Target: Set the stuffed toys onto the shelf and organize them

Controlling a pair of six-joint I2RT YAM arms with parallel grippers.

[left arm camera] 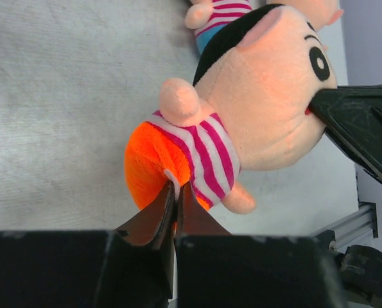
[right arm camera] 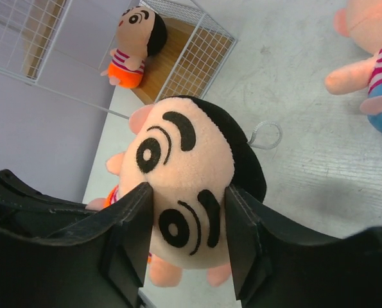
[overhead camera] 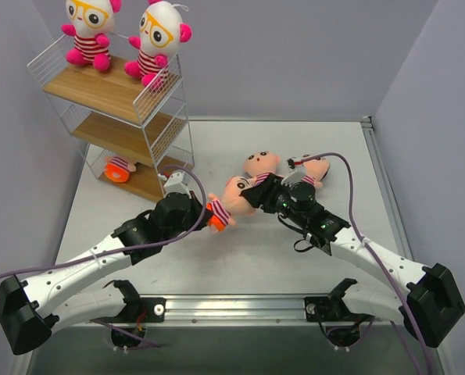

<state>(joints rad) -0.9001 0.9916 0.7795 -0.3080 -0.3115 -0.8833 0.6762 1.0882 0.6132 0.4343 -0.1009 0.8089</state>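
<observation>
Standing at about ten o'clock on the table [overhead camera: 248, 258] in the top view, the shelf [overhead camera: 99, 92] is the biggest thing and the goal of the task. Its top board carries the two white-headed toys [overhead camera: 159, 39], both sitting upright side by side and facing the arms, so this tier looks finished. On the bottom board one orange-bottomed toy [overhead camera: 119, 168] sits near the nine o'clock end, which leaves room beside it.

The left arm [overhead camera: 99, 262] reaches from seven o'clock and the right arm [overhead camera: 380, 262] from five o'clock, and they meet near the middle of the table. Between them hangs the held toy [overhead camera: 228, 199], a peach doll with a striped shirt and orange bottom. It is stretched across the two grippers, I think for a handover, because the shelf is on the left arm's side.

The left gripper [left arm camera: 176, 192] has its jaws fully closed, pinching the orange fabric at the doll's bottom. The right gripper [right arm camera: 189, 192] has its jaws partly apart, one on each side of the doll's head and touching it. How firmly they press I cannot tell. Holding both ends keeps the soft body from sagging.

Two more striped toys lie on the table at about one o'clock from the held one, the nearer toy [overhead camera: 261, 166] and the farther toy [overhead camera: 316, 168], waiting for their turn.
</observation>
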